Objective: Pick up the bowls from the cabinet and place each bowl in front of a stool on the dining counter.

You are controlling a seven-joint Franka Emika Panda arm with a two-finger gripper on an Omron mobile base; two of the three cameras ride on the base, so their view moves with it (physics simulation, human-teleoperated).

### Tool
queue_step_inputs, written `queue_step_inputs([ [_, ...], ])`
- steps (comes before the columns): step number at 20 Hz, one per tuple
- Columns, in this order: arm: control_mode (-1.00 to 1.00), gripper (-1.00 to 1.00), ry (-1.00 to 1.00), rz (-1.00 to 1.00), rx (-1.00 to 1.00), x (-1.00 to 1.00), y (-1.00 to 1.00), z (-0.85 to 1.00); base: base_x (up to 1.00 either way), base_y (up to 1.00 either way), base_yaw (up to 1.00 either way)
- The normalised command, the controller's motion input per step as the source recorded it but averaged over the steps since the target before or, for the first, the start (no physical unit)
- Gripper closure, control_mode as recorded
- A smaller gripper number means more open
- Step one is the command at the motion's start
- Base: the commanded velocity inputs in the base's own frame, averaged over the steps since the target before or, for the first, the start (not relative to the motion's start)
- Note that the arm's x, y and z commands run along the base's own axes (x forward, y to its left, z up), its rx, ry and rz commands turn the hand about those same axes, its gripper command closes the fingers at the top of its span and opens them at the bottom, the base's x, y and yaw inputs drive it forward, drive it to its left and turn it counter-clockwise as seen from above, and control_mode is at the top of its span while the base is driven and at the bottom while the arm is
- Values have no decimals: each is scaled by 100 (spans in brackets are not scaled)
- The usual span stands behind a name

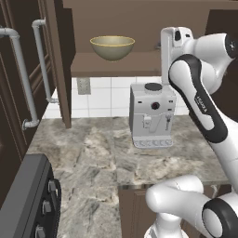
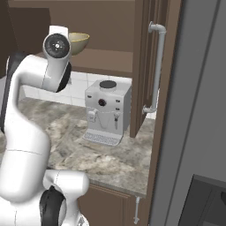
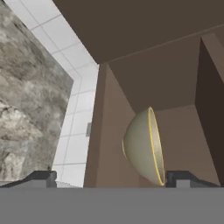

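Gripper (image 3: 109,178) jaws spread wide, nothing held, tips still well away from the olive-beige bowl (image 3: 142,146), which sits on the cabinet (image 1: 118,65) shelf above the coffee machine (image 1: 152,115). Bowl likely rigid, light, glossy and so slippery; best hold is one finger inside, one outside the near wall, pinching at the rim. Round, deep, pale olive, yellowish rim, upright.

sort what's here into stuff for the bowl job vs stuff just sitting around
For the job:
- olive-beige bowl on the shelf
- open cabinet holding it
- pincer, open, pointed at the bowl

Just lying about:
- coffee machine on the marbled worktop
- wall socket
- stove knobs
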Motion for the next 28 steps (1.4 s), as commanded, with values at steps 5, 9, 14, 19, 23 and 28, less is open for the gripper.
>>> queue_step_inputs([
  [5, -100, -100, 0, 0, 0, 32, 0, 0, 0, 0, 0],
  [9, -100, -100, -4, 0, 0, 21, 0, 0, 0, 0, 0],
  [14, -100, -100, -9, 0, 0, 18, 0, 0, 0, 0, 0],
  [19, -100, -100, -4, 0, 0, 21, 0, 0, 0, 0, 0],
  [23, -100, -100, 1, 0, 0, 22, 0, 0, 0, 0, 0],
  [28, -100, -100, 1, 0, 0, 30, 0, 0, 0, 0, 0],
])
